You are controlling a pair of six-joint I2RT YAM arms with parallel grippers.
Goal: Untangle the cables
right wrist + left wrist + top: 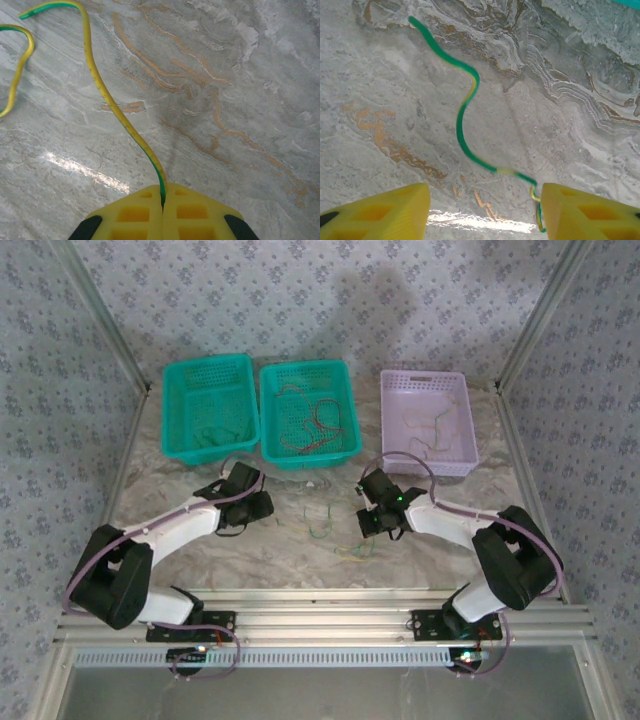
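Grasping step: the right pincer [163, 202] clamps a yellow-green cable [102, 90], while the left pincer [484, 205] gapes around a green striped cable [461, 115] — not gripped. Next, I judge: close left, then part them gently.

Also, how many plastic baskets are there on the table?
3. The left teal basket and the second teal basket stand side by side, far left; the lilac basket stands apart, far right. None seems hidden.

The left arm [185, 520] and right arm [445, 520] each fold back at the elbow, forearms angling inward; the left gripper [485, 200] points down, yellow fingers well apart; the right gripper [163, 197] is closed, pinching a yellow-green cable [106, 96] between its tips.
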